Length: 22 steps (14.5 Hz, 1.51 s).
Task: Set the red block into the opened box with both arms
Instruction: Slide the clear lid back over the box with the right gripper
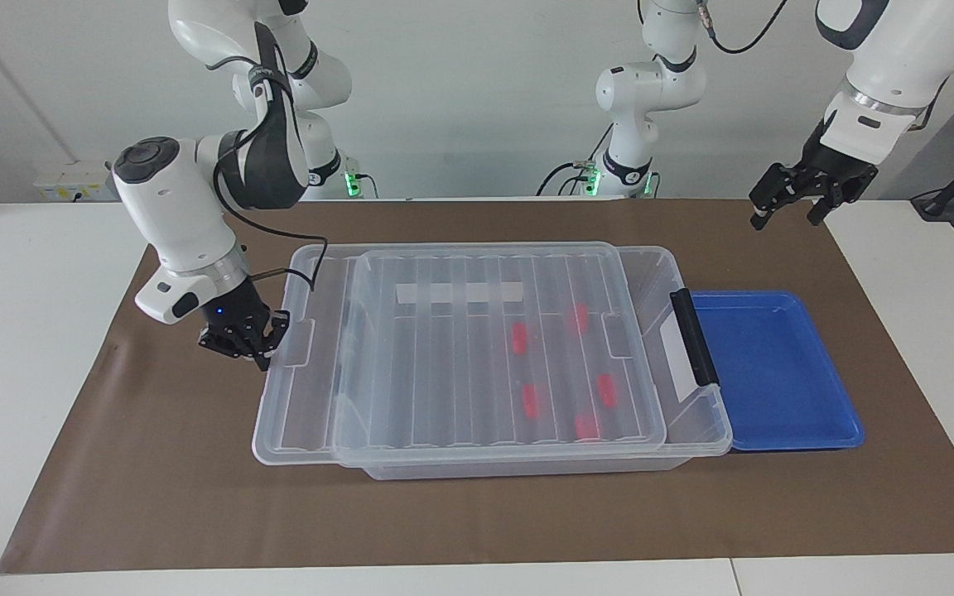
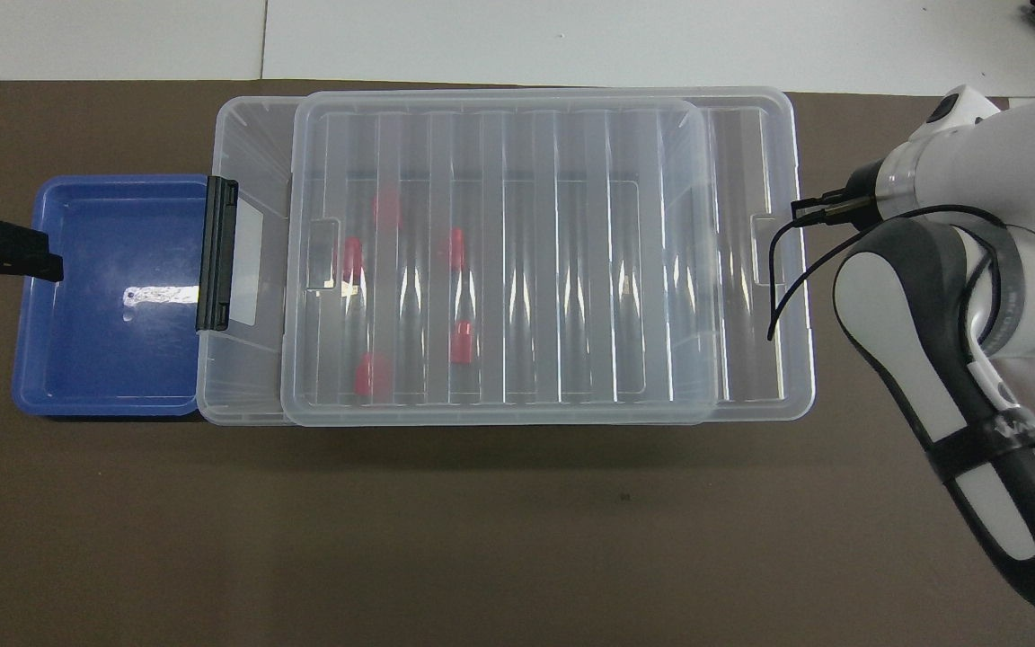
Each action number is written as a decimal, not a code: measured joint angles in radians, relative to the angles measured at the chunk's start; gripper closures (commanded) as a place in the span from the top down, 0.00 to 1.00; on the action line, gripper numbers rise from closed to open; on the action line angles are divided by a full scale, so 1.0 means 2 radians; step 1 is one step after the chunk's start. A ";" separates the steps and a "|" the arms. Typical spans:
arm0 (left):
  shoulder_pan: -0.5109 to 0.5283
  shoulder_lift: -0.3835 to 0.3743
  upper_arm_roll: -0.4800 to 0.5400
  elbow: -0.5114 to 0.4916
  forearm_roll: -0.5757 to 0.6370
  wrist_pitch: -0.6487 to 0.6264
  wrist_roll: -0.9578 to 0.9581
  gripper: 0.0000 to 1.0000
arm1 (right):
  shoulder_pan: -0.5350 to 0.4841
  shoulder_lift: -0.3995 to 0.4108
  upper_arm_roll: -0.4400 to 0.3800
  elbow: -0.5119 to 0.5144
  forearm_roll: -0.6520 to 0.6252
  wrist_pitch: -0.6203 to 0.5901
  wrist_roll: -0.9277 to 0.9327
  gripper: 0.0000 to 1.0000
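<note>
Now, right gripper [image 1: 243, 341], left of centre in the facing view: fingertips pressed together, set against the end edge of the clear lid [image 1: 460, 348] at its notch. Whether it pinches the lid rim or only touches it I cannot tell. In the overhead view the black gripper, white and grey arm and cable show, at the right edge, meeting the lid's end.

Left gripper [image 1: 785, 203], upper right of the facing view: fingers spread, holding nothing, up in the air over the brown mat [image 1: 460, 513]. In the overhead view its black tip [image 2: 5, 256] sits at the left edge, over the rim of the blue tray [image 2: 104, 377].

Lid lies flat on the box [image 1: 696, 414], covering most of the opening; a strip stays uncovered at the black clip handle [image 1: 694, 335], and the lid overhangs the box at the right arm's end.

Five red blocks [image 1: 607, 389] lie on the box floor, centre-right of the facing view, all seen blurred through the lid. Blue tray touches the box at its handle end.
</note>
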<state>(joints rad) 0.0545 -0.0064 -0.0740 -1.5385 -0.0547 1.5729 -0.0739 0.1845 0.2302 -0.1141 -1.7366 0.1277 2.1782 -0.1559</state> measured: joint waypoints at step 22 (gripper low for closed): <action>0.002 0.000 0.000 -0.001 -0.001 0.005 0.003 1.00 | 0.039 -0.017 -0.013 0.012 -0.029 -0.046 0.084 1.00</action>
<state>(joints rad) 0.0591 -0.0065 -0.0732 -1.5402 -0.0559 1.5828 -0.0685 0.2618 0.1962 -0.1402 -1.7133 0.0705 2.0858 0.0111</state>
